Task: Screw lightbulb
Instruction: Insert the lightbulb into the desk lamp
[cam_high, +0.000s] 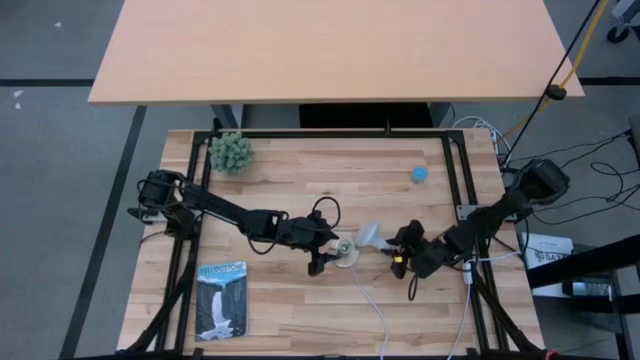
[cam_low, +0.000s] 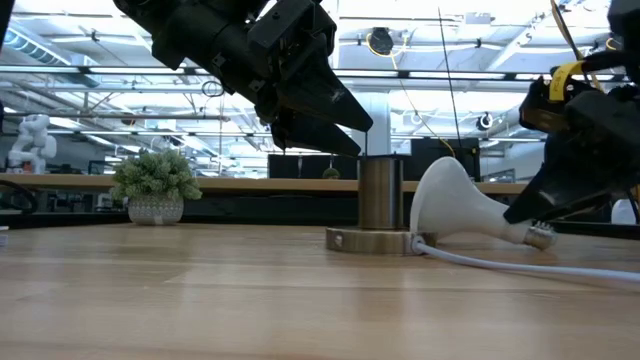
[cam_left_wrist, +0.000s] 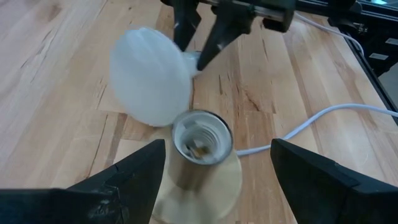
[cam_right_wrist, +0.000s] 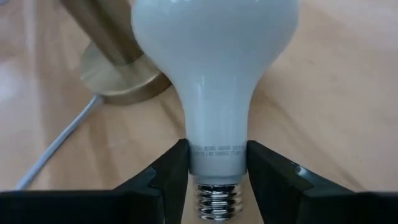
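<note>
lightbulb (cam_right_wrist: 214, 81): lying on the bench (cam_high: 300, 310), dome beside the socket (cam_left_wrist: 200, 146); right gripper (cam_right_wrist: 216, 163) grasps its neck for lifting
left gripper (cam_left_wrist: 214, 171): released, straddling the socket; you'd steady it

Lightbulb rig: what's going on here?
The right gripper has its fingers around the neck of the lightbulb, just above the screw base. The bulb lies tilted on the table, dome next to the socket, not yet threaded in. The left gripper is open, its fingers straddling the brass socket and its base without gripping. The socket's white cord trails across the wood.
</note>
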